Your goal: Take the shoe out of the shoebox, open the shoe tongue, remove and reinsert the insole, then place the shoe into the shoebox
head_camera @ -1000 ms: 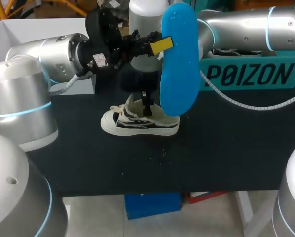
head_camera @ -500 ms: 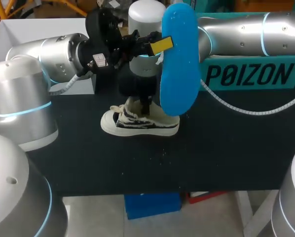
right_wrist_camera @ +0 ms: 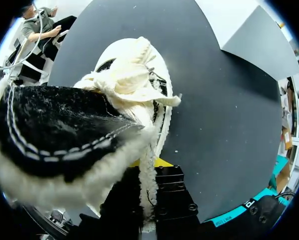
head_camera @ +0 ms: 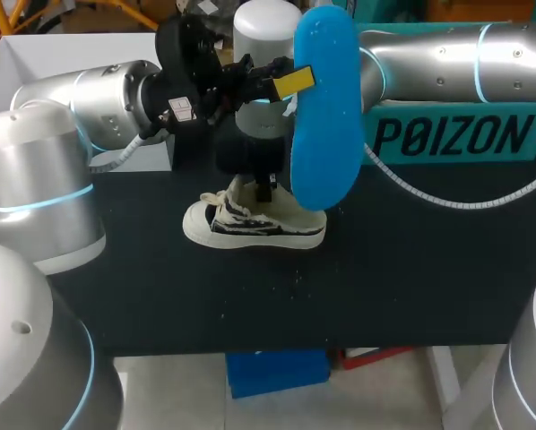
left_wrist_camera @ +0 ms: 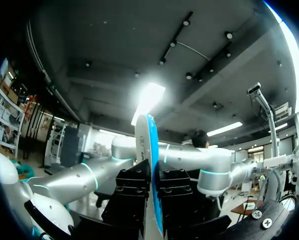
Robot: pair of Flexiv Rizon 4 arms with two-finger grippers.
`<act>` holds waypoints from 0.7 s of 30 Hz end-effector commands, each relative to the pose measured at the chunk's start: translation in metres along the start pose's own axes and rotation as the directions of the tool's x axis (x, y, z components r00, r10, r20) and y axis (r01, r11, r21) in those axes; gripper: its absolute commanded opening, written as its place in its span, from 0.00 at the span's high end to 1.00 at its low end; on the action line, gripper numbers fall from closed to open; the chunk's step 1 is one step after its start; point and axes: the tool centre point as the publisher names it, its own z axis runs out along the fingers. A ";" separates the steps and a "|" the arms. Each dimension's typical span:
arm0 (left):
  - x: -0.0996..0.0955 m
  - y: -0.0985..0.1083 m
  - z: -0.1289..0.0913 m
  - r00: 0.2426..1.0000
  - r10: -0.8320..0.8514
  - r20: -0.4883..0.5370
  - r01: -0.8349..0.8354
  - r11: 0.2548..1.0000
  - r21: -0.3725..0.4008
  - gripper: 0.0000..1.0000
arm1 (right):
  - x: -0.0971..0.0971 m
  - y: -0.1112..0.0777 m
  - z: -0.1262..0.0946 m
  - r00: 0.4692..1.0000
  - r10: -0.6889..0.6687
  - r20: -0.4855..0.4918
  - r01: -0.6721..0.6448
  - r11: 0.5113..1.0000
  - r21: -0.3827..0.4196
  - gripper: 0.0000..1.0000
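A white-and-black shoe (head_camera: 250,226) stands on the black table mat, toe to the left. My right gripper (head_camera: 264,190) comes straight down into its opening. In the right wrist view that gripper (right_wrist_camera: 148,172) is shut on the fleecy edge of the black tongue (right_wrist_camera: 54,125), with the cream laces (right_wrist_camera: 127,80) ahead of it. My left gripper (head_camera: 293,81) holds the blue insole (head_camera: 326,116) upright in the air above and just right of the shoe. The left wrist view shows the insole (left_wrist_camera: 150,150) edge-on, pinched between the left gripper (left_wrist_camera: 152,180) fingers.
A teal shoebox (head_camera: 456,134) stands at the back right, behind the right arm. A white box (head_camera: 62,49) sits at the back left, behind the left arm. Bare black mat (head_camera: 384,278) stretches in front of and right of the shoe.
The right arm dropped a little toward the shoe and its gripper closed on the tongue. The left arm and insole have stayed where they were.
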 end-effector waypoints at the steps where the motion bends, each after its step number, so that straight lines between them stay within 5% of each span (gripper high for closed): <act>1: 0.000 0.001 0.000 1.000 0.002 -0.001 -0.002 1.000 0.001 1.00 | 0.002 0.000 0.001 1.000 0.001 0.000 -0.001 1.000 0.002 1.00; 3: 0.000 0.001 0.000 1.000 0.002 -0.001 -0.002 1.000 0.001 1.00 | 0.002 0.000 0.001 1.000 0.001 0.000 -0.001 1.000 0.002 1.00; 7: 0.000 0.001 0.000 1.000 0.002 -0.001 -0.002 1.000 0.001 1.00 | 0.000 -0.010 -0.056 0.996 0.024 0.081 -0.027 0.999 0.027 1.00; 13: 0.000 0.001 0.000 1.000 0.002 -0.001 -0.002 1.000 0.001 1.00 | -0.018 -0.038 -0.125 0.929 0.346 0.135 -0.353 0.935 0.038 1.00; 17: 0.000 0.001 0.000 1.000 0.002 -0.001 -0.002 1.000 0.001 1.00 | -0.026 -0.055 -0.138 0.727 0.671 0.144 -0.679 0.734 0.006 1.00; 21: 0.000 0.001 0.000 1.000 0.002 -0.001 -0.002 1.000 0.001 1.00 | -0.017 -0.061 -0.134 0.462 0.875 0.147 -0.881 0.471 -0.038 1.00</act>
